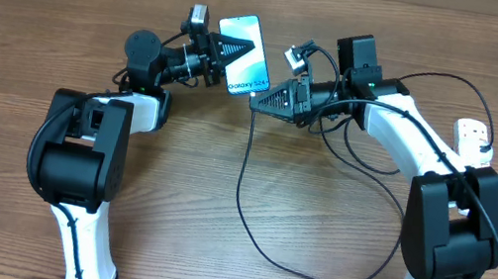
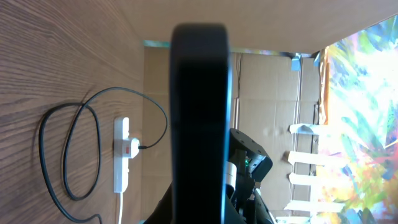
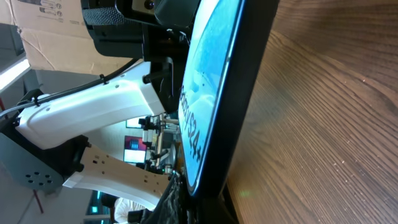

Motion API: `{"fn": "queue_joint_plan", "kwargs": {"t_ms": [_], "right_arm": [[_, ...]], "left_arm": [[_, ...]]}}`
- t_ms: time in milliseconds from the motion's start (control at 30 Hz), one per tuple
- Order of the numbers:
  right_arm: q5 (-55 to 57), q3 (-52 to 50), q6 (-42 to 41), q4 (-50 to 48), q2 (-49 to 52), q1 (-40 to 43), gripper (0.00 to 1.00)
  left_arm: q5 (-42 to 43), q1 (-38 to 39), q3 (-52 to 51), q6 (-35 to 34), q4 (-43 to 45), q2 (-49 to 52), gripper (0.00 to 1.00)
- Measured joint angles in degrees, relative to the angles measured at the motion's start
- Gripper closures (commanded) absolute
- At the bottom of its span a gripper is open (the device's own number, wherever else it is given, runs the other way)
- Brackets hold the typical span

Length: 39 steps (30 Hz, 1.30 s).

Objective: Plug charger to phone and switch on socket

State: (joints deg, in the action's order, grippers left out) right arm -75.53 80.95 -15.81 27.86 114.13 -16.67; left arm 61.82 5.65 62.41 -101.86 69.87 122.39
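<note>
Both are closed: left gripper (image 1: 214, 54) steadies the phone (image 1: 249, 44) above the desk so right gripper (image 1: 260, 99), seemingly pinching the charger (image 1: 243, 179), can seat it.

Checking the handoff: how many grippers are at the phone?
2. Left gripper holds the phone from its left side; right gripper is at its lower end, where the charger ends.

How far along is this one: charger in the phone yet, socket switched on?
Done: the charger runs into the socket. In hand: left gripper holds the phone; right gripper pinches the charger's end at the phone's lower edge, seating unclear. Left: confirm insertion, press the socket's switch.
</note>
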Motion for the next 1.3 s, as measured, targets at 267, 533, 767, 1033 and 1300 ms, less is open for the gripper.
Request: {"fn": "queue_joint_plan", "kwargs": {"t_ms": [267, 533, 767, 1033, 1300], "right_arm": [[0.42, 0.0, -0.52, -0.17, 0.0, -0.55, 0.96], [1.49, 0.0, -0.68, -0.22, 0.0, -1.11, 0.96], [1.36, 0.0, -0.7, -0.24, 0.0, -1.09, 0.96], [0.94, 0.0, -0.7, -0.26, 0.0, -1.09, 0.96], [0.92, 0.0, -0.7, -0.26, -0.02, -1.09, 0.96]], "left_arm": [[-0.02, 0.0, 0.0, -0.02, 0.02, 0.0, 0.96], [0.0, 0.0, 0.0, -0.02, 0.02, 0.0, 0.95], [0.0, 0.0, 0.0, 0.0, 0.0, 0.0, 0.96], [0.0, 0.0, 0.0, 0.33, -1.55, 0.02, 0.96], [0.02, 0.0, 0.0, 0.42, -1.53, 0.02, 0.96]]}}
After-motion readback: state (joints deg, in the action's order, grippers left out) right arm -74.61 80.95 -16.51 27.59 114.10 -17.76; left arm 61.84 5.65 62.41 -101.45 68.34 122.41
